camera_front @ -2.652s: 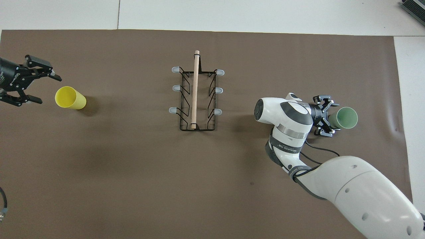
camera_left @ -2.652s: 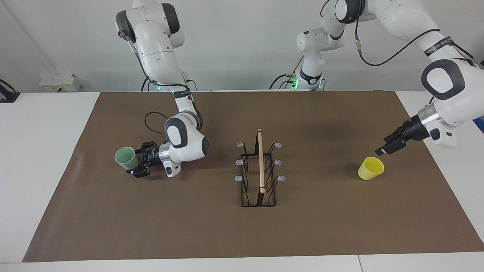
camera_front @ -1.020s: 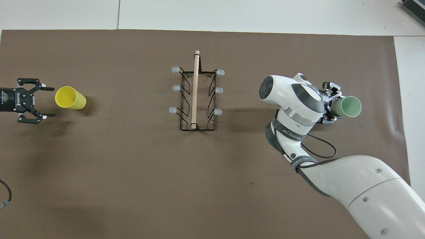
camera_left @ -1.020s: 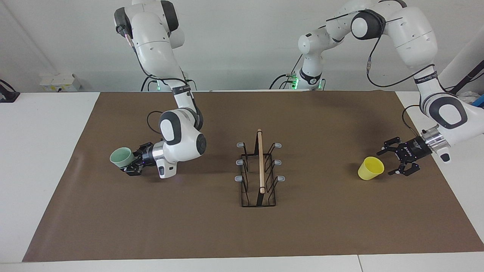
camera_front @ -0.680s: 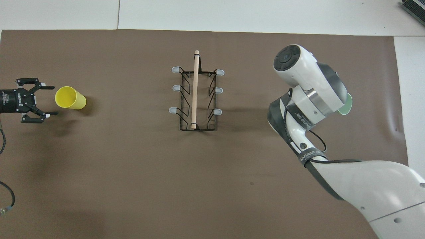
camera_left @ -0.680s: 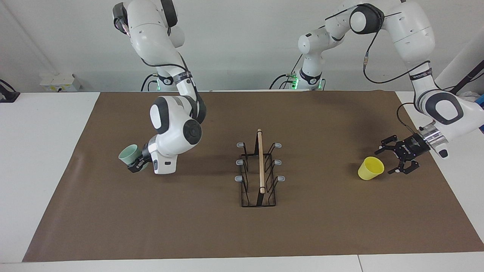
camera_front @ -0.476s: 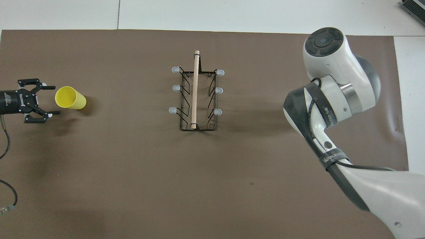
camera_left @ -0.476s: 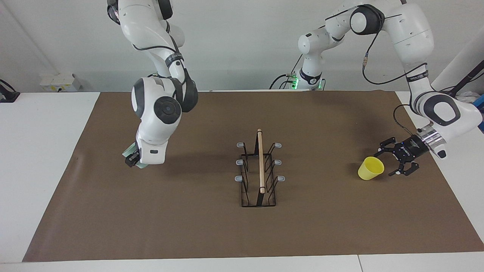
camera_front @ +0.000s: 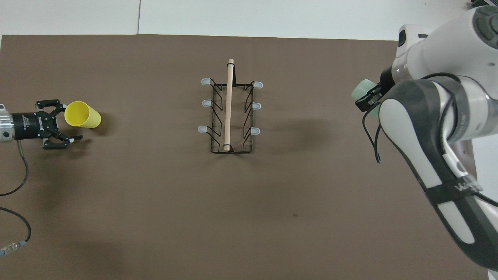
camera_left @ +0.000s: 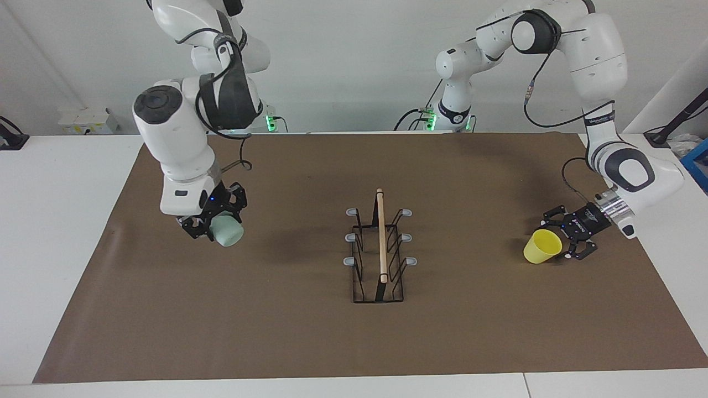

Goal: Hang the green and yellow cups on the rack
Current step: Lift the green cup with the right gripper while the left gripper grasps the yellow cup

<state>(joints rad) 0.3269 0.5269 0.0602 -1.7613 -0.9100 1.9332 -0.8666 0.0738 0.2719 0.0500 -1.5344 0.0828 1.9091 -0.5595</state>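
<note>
One brown mat on white table

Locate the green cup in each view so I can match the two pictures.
Facing view: the green cup is at the picture's left, held in the right claw above the brown mat.
Overhead view: the same cup peeks out at the picture's right, partly covered by the right arm.
Shared landmark: the rack at the mat's middle, the cup toward the right arm's end from it.

White table, brown mat on it; rack mid-mat, yellow cup toward left arm's end.
</note>
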